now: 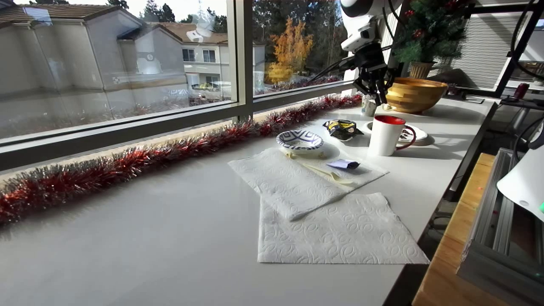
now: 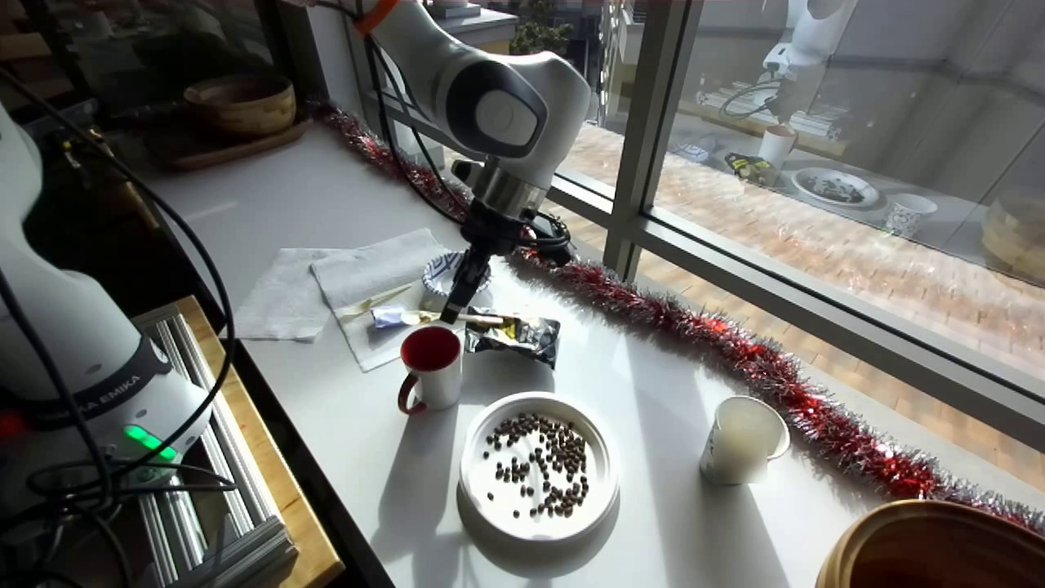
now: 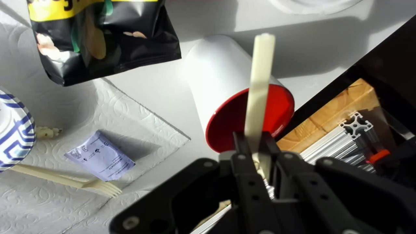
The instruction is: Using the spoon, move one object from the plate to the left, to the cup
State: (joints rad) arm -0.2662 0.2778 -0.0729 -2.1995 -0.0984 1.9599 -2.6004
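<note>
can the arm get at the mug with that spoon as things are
Probably yes: the gripper holds the spoon near the mug, apparently above its rim, and the mug stands upright, mouth open. I see nothing between them; the snack bag lies off to one side.

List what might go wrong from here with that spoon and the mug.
The tool holds the spoon by its slim handle, so it may twist and drop any load; whether it carries anything is unclear.
The mug stands upright close below, so lowering too far could knock it over.
The handle's free end juts out past the tool and might snag the black packet.
</note>
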